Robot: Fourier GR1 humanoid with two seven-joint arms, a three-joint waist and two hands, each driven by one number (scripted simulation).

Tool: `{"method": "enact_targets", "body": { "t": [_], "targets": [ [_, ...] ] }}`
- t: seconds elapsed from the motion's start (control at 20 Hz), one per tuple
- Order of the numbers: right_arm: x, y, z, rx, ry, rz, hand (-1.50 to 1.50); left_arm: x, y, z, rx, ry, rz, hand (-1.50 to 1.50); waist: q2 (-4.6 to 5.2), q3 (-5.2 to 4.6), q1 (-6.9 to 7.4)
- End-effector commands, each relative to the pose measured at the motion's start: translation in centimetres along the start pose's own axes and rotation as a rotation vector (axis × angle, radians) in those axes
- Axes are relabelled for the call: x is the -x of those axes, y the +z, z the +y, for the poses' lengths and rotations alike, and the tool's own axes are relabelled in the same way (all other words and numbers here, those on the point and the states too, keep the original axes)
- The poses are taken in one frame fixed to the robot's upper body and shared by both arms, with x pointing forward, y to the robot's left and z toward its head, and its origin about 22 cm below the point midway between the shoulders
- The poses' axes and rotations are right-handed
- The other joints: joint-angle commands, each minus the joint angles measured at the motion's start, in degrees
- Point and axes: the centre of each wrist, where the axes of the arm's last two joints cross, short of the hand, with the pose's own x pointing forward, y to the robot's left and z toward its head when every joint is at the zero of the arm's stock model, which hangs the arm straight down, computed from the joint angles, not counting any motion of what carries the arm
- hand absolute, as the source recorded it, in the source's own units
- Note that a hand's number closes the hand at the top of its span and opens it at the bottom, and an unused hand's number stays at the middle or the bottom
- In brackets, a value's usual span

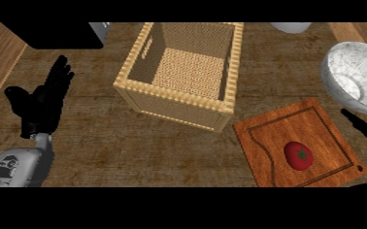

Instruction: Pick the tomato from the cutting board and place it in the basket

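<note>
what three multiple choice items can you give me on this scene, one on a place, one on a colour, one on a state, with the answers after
1. Where does the tomato lie?
A. in the basket
B. on the cutting board
C. in the bowl

2. What colour is the bowl?
A. whitish grey
B. bright blue
C. dark green

3. How is the left hand?
A. curled round the tomato
B. pressed flat on the board
C. open, fingers straight, holding nothing

Answers:
1 B: the tomato rests on the cutting board at the lower right, apart from the basket.
2 A: the bowl at the right edge looks pale and marbled.
3 C: the left hand shows at the left, fingers up, away from every object. Of the right hand only a dark tip shows at the right edge.
</note>
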Motion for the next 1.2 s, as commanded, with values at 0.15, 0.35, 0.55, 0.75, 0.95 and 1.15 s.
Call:
{"method": "enact_targets", "body": {
  "t": [0.15,0.35,0.55,0.75,0.95,1.15],
  "targets": [
    [0.1,-0.3,2.5,0.067,0.007,-0.053,-1.50,1.1,1.6,-0.7,0.008,-0.008,-0.002,0.00,-0.04,-0.01,-0.01],
    [1.9,-2.0,5.2,0.063,0.019,-0.041,-1.50,-0.8,2.5,-1.1,-0.003,0.011,-0.015,0.00,-0.04,0.01,0.27],
    [3.2,-0.1,4.9,0.067,0.003,-0.072,-1.50,1.2,1.5,1.1,-0.009,0.002,0.003,0.00,-0.02,-0.01,-0.04],
    [1.1,-0.6,8.0,0.050,-0.016,-0.076,-1.50,-0.6,0.5,-0.5,0.007,-0.015,0.004,0.00,-0.02,-0.01,-0.04],
    [0.7,-2.0,6.1,0.056,0.012,-0.058,-1.50,-0.8,-0.4,0.1,0.008,-0.015,-0.008,0.00,0.00,-0.01,0.02],
    [1.2,0.0,6.6,0.068,0.005,-0.026,-1.50,-0.2,2.7,0.8,-0.010,-0.019,0.000,0.00,-0.08,-0.01,0.11]
  ]
}}
